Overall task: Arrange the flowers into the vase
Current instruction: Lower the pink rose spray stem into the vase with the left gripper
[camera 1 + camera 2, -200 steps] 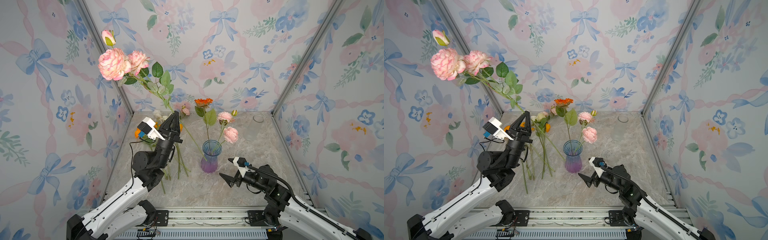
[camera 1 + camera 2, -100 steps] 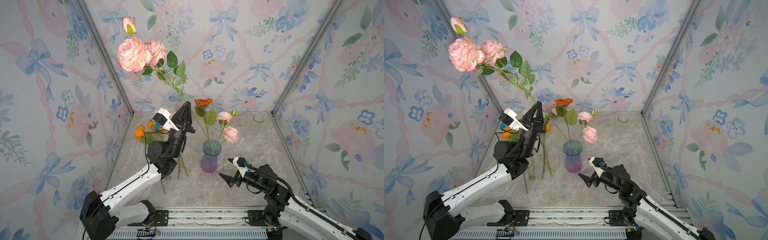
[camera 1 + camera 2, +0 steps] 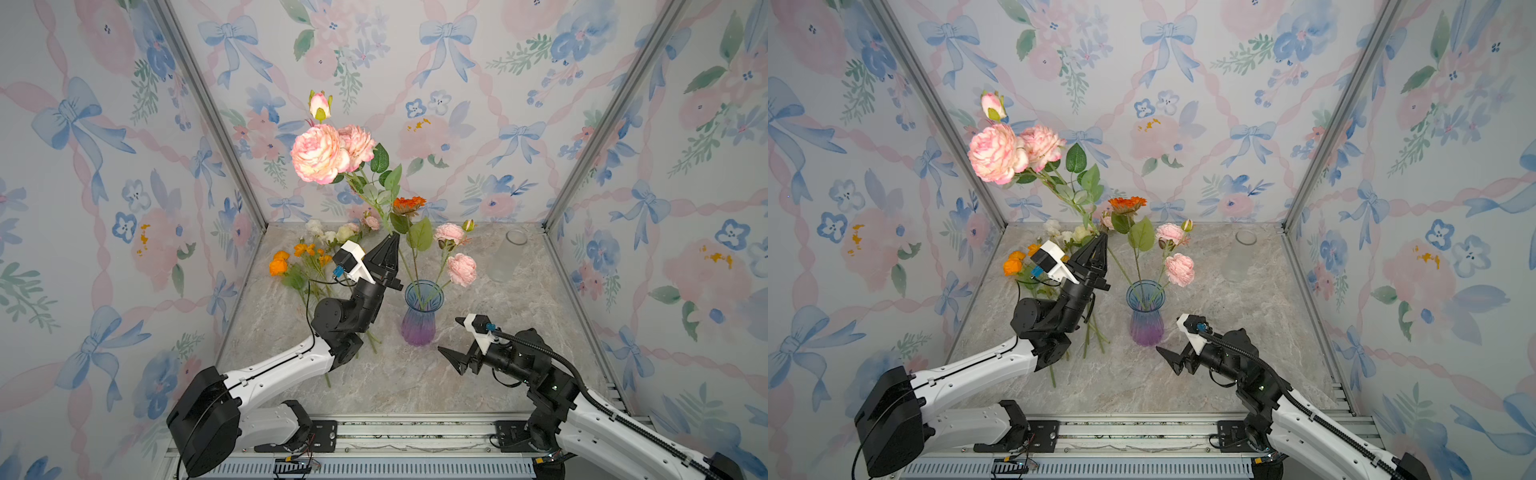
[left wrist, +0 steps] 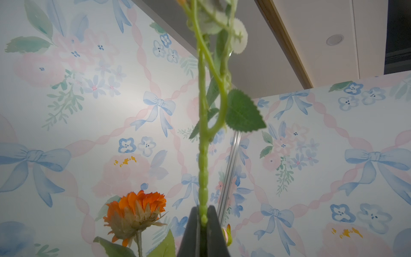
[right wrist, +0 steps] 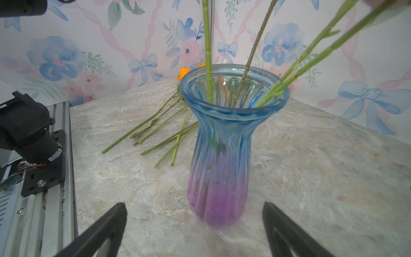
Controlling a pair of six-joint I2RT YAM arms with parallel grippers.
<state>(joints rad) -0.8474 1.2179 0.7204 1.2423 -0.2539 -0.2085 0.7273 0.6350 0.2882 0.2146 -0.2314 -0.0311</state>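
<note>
- Pink ruffled spray (image 3: 320, 153), still leaning clearly to the left of the vase (image 3: 419, 328); blooms high above and well left of its rim.
- Brought in with it from left of the vase to just beside its mouth, the left gripper (image 3: 394, 237); pressed together on the spray's green stem, plain in the left wrist view.
- Below the pinch, seemingly a thin tail of stem slanting toward the vase's mouth; too fine in both top views to call it inside.
- Unmoved, low in front and to the right of the vase, the right gripper (image 3: 448, 334); spread wide, holding nothing.
- Already standing in the vase: orange gerbera (image 3: 409, 203) and pink roses (image 3: 461, 268).
- Still flat on the marble tabletop (image 3: 498, 374), left of and behind the vase: orange blooms (image 3: 279, 262), white and cream blooms (image 3: 328, 232).
- For the task: carry about over, insertion at hand; probably only lowering and letting go left for this stem, then back to the pile left of the vase.
</note>
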